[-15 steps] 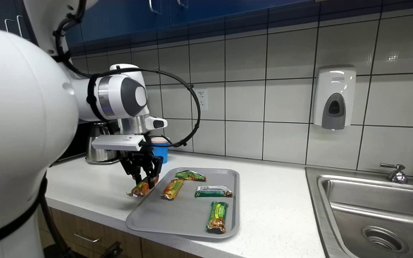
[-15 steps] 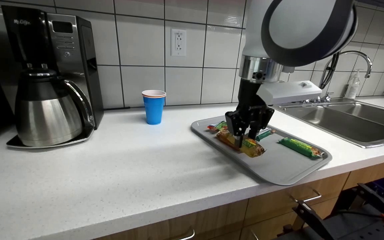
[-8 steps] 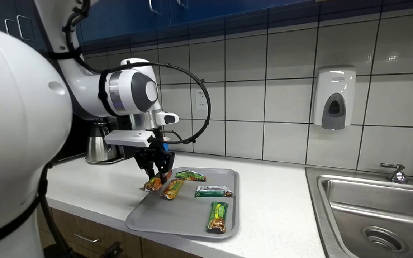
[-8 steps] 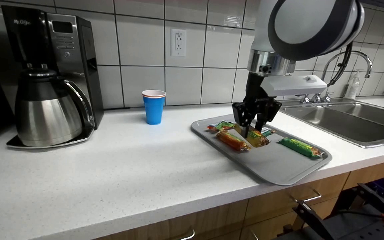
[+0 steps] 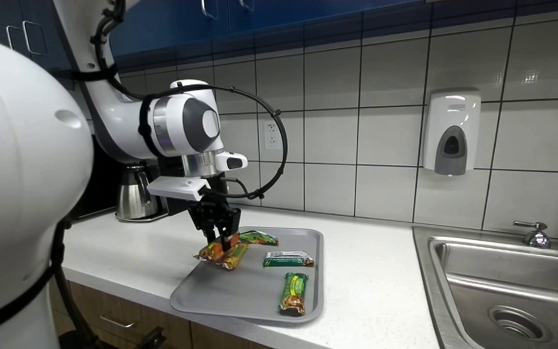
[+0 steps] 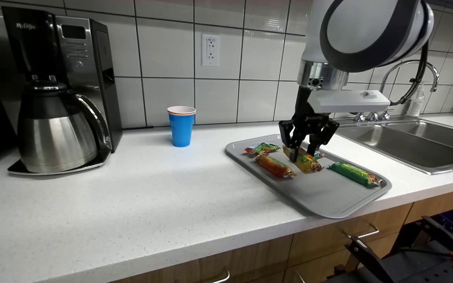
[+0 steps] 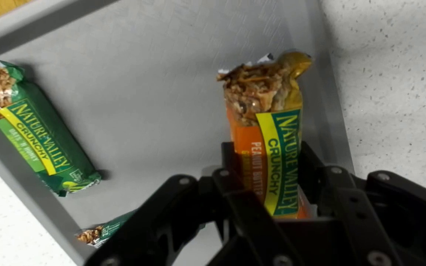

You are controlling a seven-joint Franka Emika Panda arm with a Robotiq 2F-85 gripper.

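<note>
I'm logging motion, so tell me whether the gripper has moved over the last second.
Yes: in an exterior view, the gripper has moved away from the blue cup, toward the sink.

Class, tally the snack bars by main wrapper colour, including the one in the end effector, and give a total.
Mostly green: 3 (red-and-green bar, green-and-white bar, Oats 'n Honey bar)
Mostly orange-gold: 2 (held Peanut Butter bar, unheld orange-gold bar)
Total: 5
</note>
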